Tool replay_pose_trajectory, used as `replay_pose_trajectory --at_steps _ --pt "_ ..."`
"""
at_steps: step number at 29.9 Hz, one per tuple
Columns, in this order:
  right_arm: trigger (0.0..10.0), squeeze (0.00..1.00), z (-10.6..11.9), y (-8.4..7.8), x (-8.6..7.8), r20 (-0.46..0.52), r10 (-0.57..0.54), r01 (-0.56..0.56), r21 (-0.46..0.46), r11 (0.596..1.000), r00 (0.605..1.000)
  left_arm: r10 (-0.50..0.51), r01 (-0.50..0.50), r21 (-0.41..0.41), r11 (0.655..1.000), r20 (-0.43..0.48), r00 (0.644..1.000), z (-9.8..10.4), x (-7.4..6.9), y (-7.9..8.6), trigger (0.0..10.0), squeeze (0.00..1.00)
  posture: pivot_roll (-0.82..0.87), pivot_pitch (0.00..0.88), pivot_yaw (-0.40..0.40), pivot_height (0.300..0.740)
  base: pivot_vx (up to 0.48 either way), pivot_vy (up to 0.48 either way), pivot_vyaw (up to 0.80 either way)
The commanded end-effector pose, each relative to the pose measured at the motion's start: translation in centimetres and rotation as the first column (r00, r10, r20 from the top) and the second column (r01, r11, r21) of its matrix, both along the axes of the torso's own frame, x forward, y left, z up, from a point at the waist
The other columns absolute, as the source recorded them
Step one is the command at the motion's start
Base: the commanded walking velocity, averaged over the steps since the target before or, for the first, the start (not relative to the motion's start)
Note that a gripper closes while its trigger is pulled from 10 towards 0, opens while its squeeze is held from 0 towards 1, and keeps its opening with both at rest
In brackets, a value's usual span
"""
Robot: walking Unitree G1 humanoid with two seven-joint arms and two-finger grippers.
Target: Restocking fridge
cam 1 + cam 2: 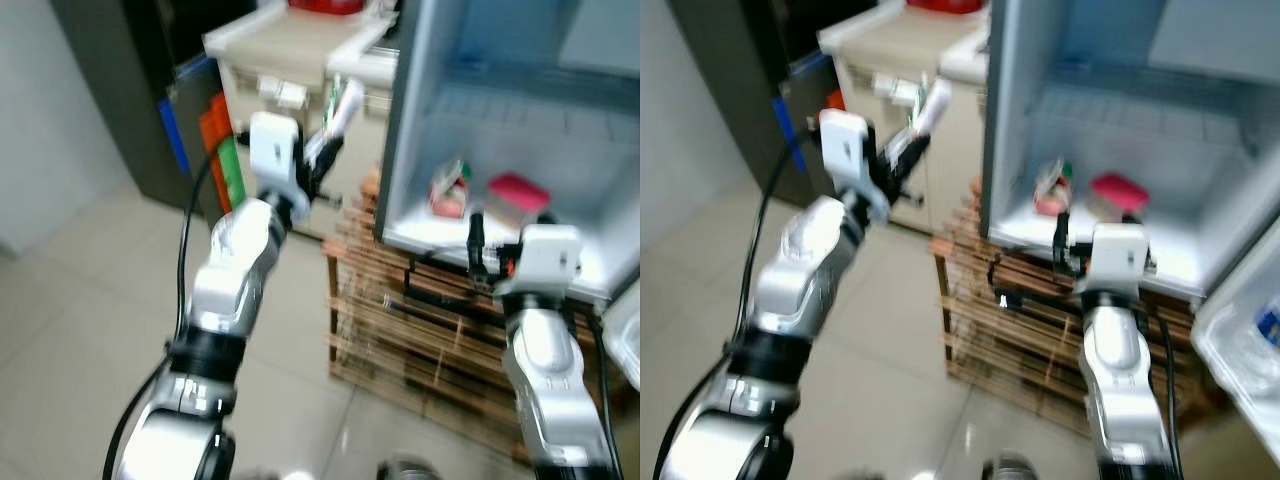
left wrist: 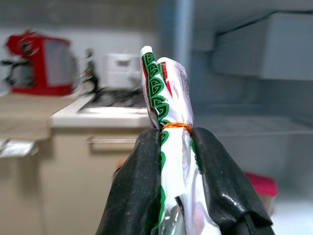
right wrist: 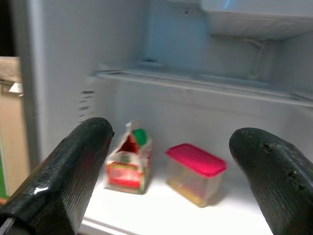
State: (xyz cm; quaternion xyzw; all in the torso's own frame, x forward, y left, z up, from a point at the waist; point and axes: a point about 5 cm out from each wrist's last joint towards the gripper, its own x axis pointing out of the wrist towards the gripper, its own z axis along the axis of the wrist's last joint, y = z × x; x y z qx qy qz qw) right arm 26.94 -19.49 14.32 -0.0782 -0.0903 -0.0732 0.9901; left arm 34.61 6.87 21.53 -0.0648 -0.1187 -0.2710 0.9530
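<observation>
Left end effector (image 2: 176,147): fingers clamped on a rolled plastic packet (image 2: 168,93), white with green and red print and bound by an orange band. It is held raised, outside the fridge (image 1: 420,120) and to its left, in front of a beige kitchen counter with a red appliance (image 2: 41,63) on it. The packet is not yet inside.

Right end effector (image 3: 171,161): fingers spread apart and holding nothing. It sits at the front edge of the open fridge compartment, pointing inward.

Fridge contents: on the lit lower shelf (image 3: 161,205) stand a small carton (image 3: 128,164) with a green cap and, just beside it, a clear container with a pink lid (image 3: 195,171). The two are close but apart. The shelf above appears bare, though the views are blurred.

Surroundings: the fridge stands on a wooden slatted pallet (image 1: 400,320); tiled floor (image 1: 80,300) to the left.

Assessment: restocking looks partly done, with two items shelved. Remaining, by judgement: carry the packet across to the opening, set it on free shelf space near the carton, and let go. Whether further items await cannot be determined.
</observation>
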Motion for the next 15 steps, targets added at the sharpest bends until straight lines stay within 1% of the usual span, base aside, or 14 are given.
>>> replay_pose_trajectory --at_steps 1,2,5,10,13,15 --pt "10.0 0.00 0.35 -0.08 0.05 0.004 0.005 -0.005 -0.012 1.000 1.000 -0.035 0.035 -0.003 0.999 0.021 0.999 0.57 0.04 -0.55 10.0 0.00 -0.19 0.000 0.056 0.711 0.442 0.000 0.00" --pt "10.0 0.00 0.28 -0.07 0.07 -0.002 0.012 -0.012 -0.016 1.000 1.000 -0.048 0.048 0.009 0.999 0.036 0.998 0.65 -0.04 -0.63 10.0 0.00 -0.19 0.000 0.052 0.711 0.442 0.000 0.00" --pt "10.0 0.00 0.23 -0.11 0.12 -0.005 0.016 -0.017 -0.021 1.000 1.000 -0.057 0.057 0.021 0.998 0.038 0.998 0.56 -0.08 -0.68 10.0 0.00 -0.19 0.000 0.050 0.711 0.442 0.000 0.00" --pt "10.0 0.00 0.29 -0.01 0.33 -0.013 0.023 -0.023 -0.022 0.999 1.000 -0.046 0.046 0.018 0.999 0.027 0.999 0.30 0.05 -0.57 10.0 0.00 -0.18 0.000 0.048 0.711 0.000 0.000 0.00" --pt "10.0 0.00 0.36 0.50 0.40 -0.014 0.049 -0.050 -0.025 0.998 0.999 -0.042 0.041 0.024 0.999 0.025 0.999 0.09 0.07 -0.49 10.0 0.00 -0.18 0.000 0.044 0.711 0.000 0.000 0.00" --pt "10.0 0.00 0.32 0.64 0.38 -0.017 0.059 -0.059 -0.027 0.998 0.998 -0.041 0.040 0.025 0.999 0.023 0.999 0.02 0.08 -0.49 10.0 0.00 -0.18 0.000 0.044 0.711 0.000 0.000 -0.77"
